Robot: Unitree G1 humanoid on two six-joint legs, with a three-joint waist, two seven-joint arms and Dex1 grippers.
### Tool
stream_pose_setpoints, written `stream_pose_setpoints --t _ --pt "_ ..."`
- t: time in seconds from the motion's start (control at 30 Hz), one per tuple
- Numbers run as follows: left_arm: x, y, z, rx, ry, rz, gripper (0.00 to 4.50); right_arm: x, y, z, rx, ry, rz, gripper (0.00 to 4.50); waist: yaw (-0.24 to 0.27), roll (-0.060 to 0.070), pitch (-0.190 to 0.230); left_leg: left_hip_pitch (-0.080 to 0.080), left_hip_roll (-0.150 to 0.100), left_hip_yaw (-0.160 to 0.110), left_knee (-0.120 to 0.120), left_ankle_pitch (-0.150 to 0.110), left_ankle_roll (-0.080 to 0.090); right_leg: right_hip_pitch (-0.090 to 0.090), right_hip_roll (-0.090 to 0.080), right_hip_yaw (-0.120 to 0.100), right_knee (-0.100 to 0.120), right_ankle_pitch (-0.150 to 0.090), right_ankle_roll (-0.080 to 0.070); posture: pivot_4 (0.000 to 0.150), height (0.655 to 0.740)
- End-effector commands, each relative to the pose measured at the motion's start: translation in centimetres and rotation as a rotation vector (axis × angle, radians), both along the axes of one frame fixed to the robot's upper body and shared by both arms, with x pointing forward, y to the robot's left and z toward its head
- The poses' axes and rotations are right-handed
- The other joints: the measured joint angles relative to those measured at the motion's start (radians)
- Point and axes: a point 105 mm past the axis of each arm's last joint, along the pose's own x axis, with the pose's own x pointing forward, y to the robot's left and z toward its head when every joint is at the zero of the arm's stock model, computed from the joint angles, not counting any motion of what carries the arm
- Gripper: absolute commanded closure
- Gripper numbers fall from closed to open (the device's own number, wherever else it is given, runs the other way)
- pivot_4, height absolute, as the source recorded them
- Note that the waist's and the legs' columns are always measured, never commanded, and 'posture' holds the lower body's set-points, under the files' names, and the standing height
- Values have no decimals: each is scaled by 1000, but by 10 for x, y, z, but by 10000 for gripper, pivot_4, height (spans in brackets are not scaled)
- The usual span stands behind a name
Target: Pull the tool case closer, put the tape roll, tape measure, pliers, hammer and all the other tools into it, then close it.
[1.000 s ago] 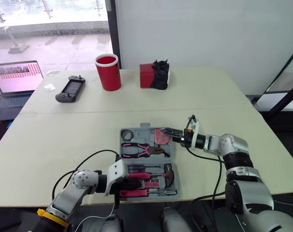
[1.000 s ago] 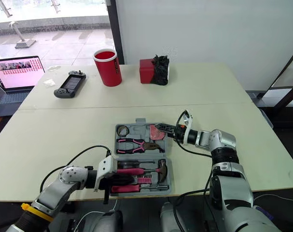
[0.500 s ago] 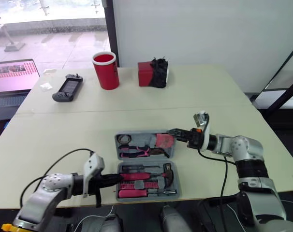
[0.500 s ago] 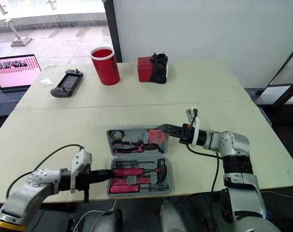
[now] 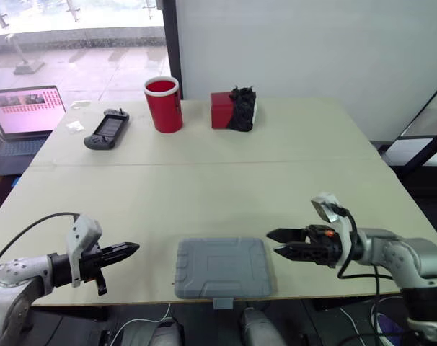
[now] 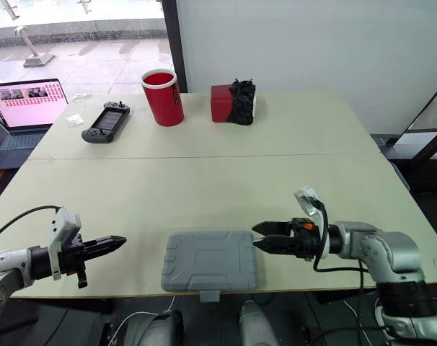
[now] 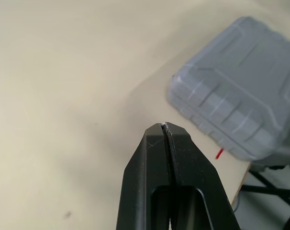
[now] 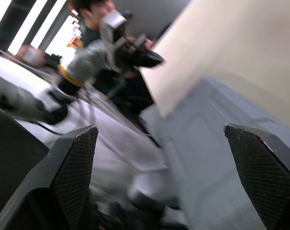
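Lying tool case [image 5: 221, 268]: lid shut, flat at the near edge of the surface [image 5: 204, 187], between both grippers.
Left gripper [image 5: 134, 248]: pressed together, apart from the case.
Right gripper [image 5: 272, 242]: spread, just beside the case.

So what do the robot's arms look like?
The left arm and right arm are rounded silver-grey segments with black cables. The left end effector and right end effector each have two black pointed fingers and a white wrist block; the right one shows an orange mark.
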Motion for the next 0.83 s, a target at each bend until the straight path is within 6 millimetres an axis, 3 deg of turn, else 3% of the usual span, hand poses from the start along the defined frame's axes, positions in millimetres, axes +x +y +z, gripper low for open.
stream_pose_setpoints --t 0.03,0.23,0.5,0.63,0.83 --pt "7 4 6 77 -66 9 45000 -1 -15 9 -96 -187 -28 587 -1 -1 0 0 0 0 0 0 0 0 0 0 -1 0 0 1500 7272" --pt "5 13 11 142 -133 10 45000 -2 -47 6 -300 -436 -144 587 -2 -1 0 -1 0 0 -2 0 0 -1 0 0 -1 1 -1 1500 7272" --pt "4 35 16 199 -130 71 45000 7 -58 7 -344 -528 -242 587 -2 -2 1 0 0 1 0 0 0 -1 0 0 0 2 -2 1500 7272" --pt "2 43 21 200 -120 92 32388 8 -55 4 -350 -549 -245 0 -2 -3 1 0 0 1 -1 0 0 -1 0 0 -1 1 -2 1500 7272" --pt "0 55 23 302 -127 100 848 9 -47 -2 -343 -555 -239 0 -2 -3 1 0 0 1 0 0 0 -1 0 0 0 1 -2 1500 7272"
